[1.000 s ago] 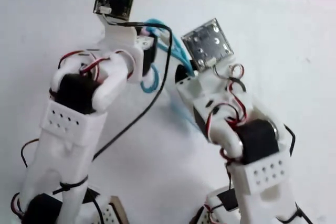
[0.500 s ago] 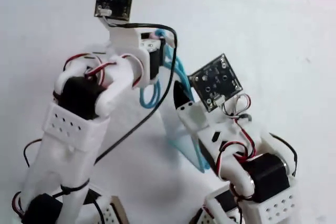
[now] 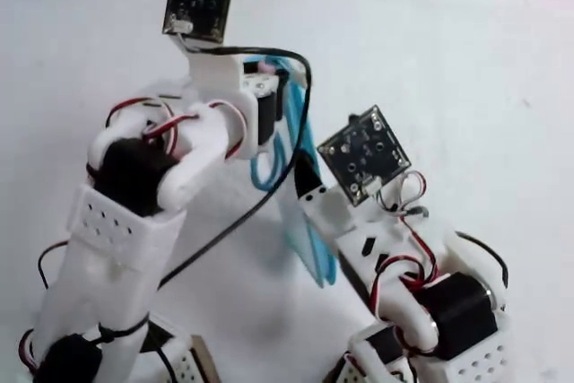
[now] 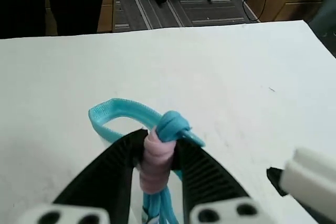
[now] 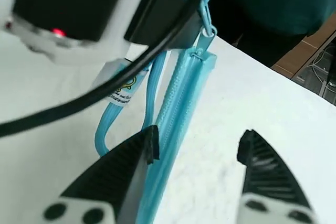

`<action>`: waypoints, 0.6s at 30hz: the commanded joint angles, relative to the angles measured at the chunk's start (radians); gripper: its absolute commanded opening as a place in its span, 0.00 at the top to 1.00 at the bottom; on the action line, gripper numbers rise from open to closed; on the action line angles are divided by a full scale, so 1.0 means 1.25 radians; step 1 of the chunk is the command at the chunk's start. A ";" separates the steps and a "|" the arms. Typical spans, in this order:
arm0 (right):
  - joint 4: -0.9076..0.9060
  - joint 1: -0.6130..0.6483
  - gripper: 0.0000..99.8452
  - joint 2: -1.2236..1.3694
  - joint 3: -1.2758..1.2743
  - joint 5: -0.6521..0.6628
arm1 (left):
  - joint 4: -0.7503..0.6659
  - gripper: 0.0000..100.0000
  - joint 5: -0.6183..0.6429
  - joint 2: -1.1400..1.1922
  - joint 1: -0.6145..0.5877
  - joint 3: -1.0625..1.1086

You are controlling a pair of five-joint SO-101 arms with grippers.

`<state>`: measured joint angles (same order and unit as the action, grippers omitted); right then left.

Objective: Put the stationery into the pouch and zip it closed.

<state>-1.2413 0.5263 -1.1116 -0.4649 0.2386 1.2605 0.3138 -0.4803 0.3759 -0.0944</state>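
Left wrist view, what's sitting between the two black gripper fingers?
The left wrist view shows a pink sleeve on the pouch's turquoise strap, pinched in the left gripper, with the knot just past the fingertips.

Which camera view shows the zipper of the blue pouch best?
The right wrist view: the zipper runs along the hanging pouch up close. The left wrist view shows the left gripper shut on the blue cord at its end. The high view gives the pouch's side panel from afar.

Bright even light, soft faint shadows
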 commanded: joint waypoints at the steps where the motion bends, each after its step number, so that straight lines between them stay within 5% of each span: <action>1: 0.002 0.003 0.77 0.001 0.036 0.000 | 0.007 0.98 0.009 -0.028 0.014 -0.033; 18: 0.137 0.061 0.78 0.017 0.056 -0.243 | 0.018 0.98 0.009 -0.032 0.012 -0.034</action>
<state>-1.0909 0.5953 -1.1116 -0.4266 -0.0330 1.2804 0.3138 -0.4910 0.3790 -0.0990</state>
